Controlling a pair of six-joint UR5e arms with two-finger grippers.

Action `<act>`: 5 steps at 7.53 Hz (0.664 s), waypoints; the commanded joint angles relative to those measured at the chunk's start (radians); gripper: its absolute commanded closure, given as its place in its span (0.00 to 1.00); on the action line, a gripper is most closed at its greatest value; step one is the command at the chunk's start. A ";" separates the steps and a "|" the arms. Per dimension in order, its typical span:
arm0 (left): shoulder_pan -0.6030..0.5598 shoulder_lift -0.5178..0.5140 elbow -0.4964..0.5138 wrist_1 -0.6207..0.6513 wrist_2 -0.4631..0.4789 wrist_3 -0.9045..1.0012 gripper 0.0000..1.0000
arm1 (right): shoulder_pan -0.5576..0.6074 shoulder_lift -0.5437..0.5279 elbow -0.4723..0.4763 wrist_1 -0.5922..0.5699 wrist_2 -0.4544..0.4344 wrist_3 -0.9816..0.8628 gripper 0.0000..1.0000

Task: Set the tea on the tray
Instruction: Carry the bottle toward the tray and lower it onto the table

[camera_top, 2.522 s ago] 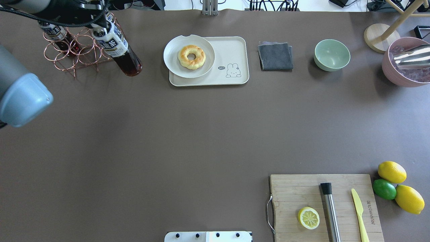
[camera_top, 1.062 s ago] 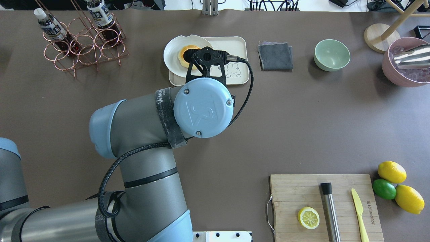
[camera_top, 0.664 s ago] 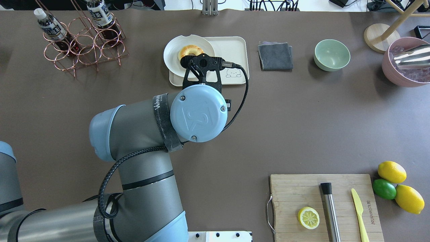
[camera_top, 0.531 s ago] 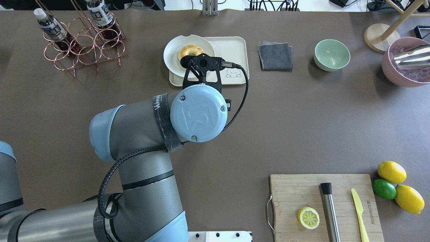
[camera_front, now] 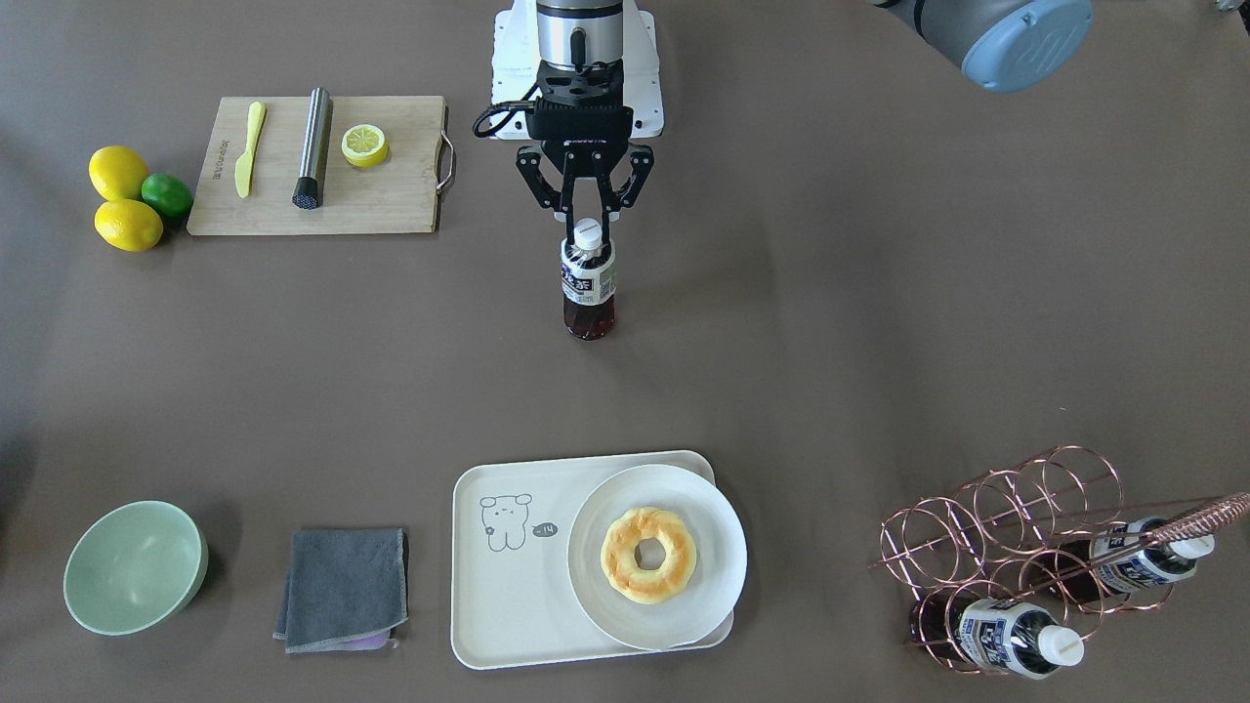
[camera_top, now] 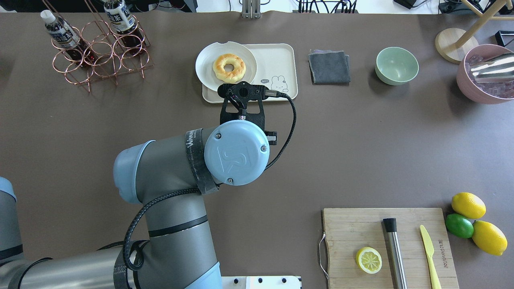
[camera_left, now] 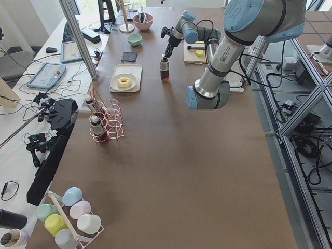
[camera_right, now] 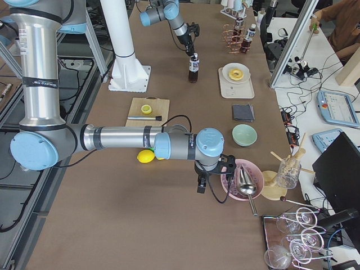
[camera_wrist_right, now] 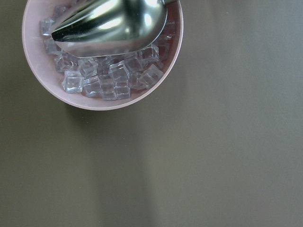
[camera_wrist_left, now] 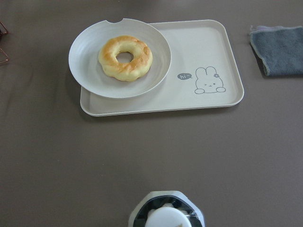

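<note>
My left gripper [camera_front: 586, 227] is shut on the white cap of the tea [camera_front: 588, 283] and holds it upright where the table is bare, on the robot's side of the tray [camera_front: 498, 596]. I cannot tell whether its base touches the table. In the left wrist view the cap [camera_wrist_left: 166, 218] sits at the bottom edge with the tray [camera_wrist_left: 199, 52] ahead. In the overhead view the wrist hides the bottle. My right gripper [camera_right: 203, 183] hangs beside the pink ice bowl [camera_right: 242, 180]; it is open.
A round plate [camera_front: 718, 547] with a donut [camera_front: 647, 555] covers half the tray. A copper rack [camera_front: 1016, 517] holds two more bottles. A grey cloth [camera_front: 342, 588], a green bowl [camera_front: 135, 566] and a cutting board [camera_front: 391, 195] lie around.
My left arm carried the bottle from the rack to the robot's side of the tray. It has since drawn back toward the robot, uncovering the donut.
</note>
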 commanded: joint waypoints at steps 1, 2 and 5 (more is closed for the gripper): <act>0.001 0.001 0.003 -0.001 0.000 0.006 0.24 | 0.000 0.000 -0.001 0.001 0.000 0.000 0.00; 0.001 0.001 0.003 -0.001 0.000 0.006 0.03 | 0.000 0.000 -0.002 0.001 0.000 0.000 0.00; -0.013 -0.008 -0.019 -0.001 -0.010 0.016 0.04 | 0.000 0.009 0.001 -0.001 0.000 0.002 0.00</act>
